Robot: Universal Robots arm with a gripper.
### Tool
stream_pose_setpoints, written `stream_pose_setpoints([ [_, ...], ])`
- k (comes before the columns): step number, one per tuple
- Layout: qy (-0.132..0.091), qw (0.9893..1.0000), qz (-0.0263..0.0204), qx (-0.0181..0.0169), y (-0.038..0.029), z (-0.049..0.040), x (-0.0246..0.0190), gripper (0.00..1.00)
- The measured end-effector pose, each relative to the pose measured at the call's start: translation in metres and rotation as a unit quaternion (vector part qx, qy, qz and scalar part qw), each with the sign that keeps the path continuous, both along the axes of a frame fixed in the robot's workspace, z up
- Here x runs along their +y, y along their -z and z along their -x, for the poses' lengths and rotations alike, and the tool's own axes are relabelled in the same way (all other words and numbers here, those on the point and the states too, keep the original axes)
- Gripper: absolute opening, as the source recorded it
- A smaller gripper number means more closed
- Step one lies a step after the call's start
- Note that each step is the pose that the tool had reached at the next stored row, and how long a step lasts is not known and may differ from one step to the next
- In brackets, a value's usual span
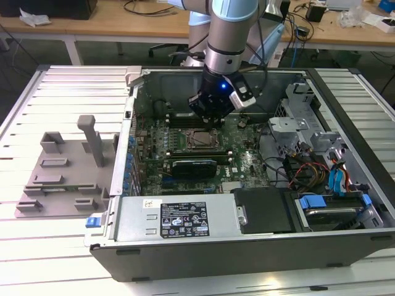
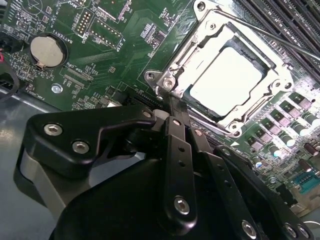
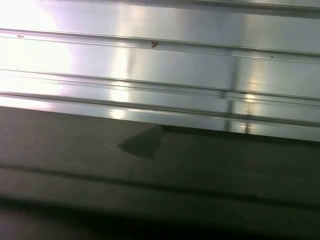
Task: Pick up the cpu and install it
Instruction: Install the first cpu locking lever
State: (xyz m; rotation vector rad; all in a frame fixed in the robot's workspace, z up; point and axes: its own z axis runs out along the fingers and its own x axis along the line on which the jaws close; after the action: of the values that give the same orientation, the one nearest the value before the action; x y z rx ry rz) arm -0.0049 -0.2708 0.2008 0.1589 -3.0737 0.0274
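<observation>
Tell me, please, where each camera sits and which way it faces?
Exterior view: off the arm, high, looking down into the open black computer case; arm and gripper show.
Second wrist view: behind the black gripper, facing the silvery square cpu seated in its socket.
First wrist view: faces ribbed silvery metal slats.
The first two share the gripper and green motherboard.

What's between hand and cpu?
Second wrist view: only the corner of the silvery metal socket frame separates the black hand from the flat silvery-grey square cpu.
</observation>
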Motion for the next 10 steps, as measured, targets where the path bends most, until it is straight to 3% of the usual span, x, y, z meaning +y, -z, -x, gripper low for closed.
stream_pose_setpoints([
  [2,0.000,1.0000,0.0002,-0.0003,-0.0024,-0.0001,0.0002,0.11],
  [4,0.000,1.0000,0.0043,-0.0003,-0.0066,-0.0001,-0.0003,0.11],
  [5,0.000,1.0000,0.0096,-0.0006,-0.0082,0.0000,-0.0022,0.11],
  [9,0.000,0.9999,0.0112,-0.0007,-0.0084,0.0002,-0.0170,0.11],
  [10,0.000,0.9999,0.0112,-0.0007,-0.0084,0.0003,-0.0225,0.11],
])
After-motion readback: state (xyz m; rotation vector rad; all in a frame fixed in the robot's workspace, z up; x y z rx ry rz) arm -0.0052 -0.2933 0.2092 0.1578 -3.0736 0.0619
